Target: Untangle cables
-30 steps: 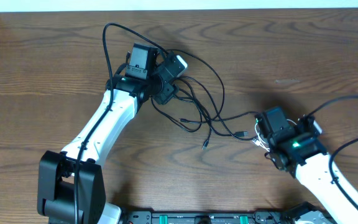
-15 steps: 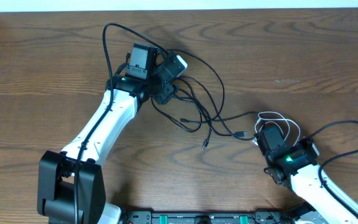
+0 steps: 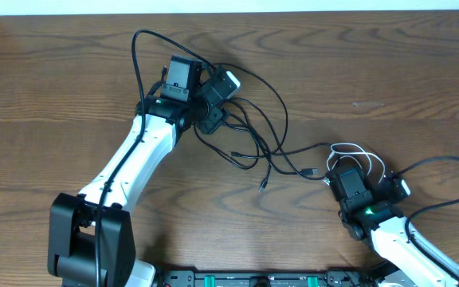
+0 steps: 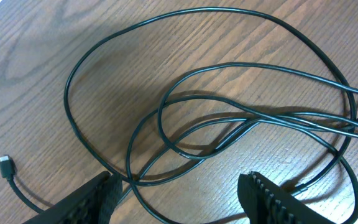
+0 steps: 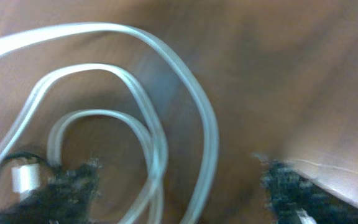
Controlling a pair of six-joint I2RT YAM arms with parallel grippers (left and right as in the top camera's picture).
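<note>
Thin black cables (image 3: 255,131) lie in a loose tangle of overlapping loops on the brown wooden table (image 3: 46,88), in the upper middle of the overhead frame. Their free ends and small plugs trail toward the centre. We see the left gripper (image 4: 182,200) right over this tangle. In the left wrist view its two dark fingers (image 4: 95,198) stand well apart at the bottom edge, open, and several black strands run across the wood between them without being pinched. One small black plug (image 4: 6,167) lies at the lower left of that view. A thin white cable (image 3: 355,153) sits coiled in small loops at the right of the overhead frame, just above the right gripper (image 5: 173,193). The right wrist view is blurred, yet we make out its fingers spread apart at the bottom corners, open and gripping nothing. White loops lie on the wood between and ahead of them.
</note>
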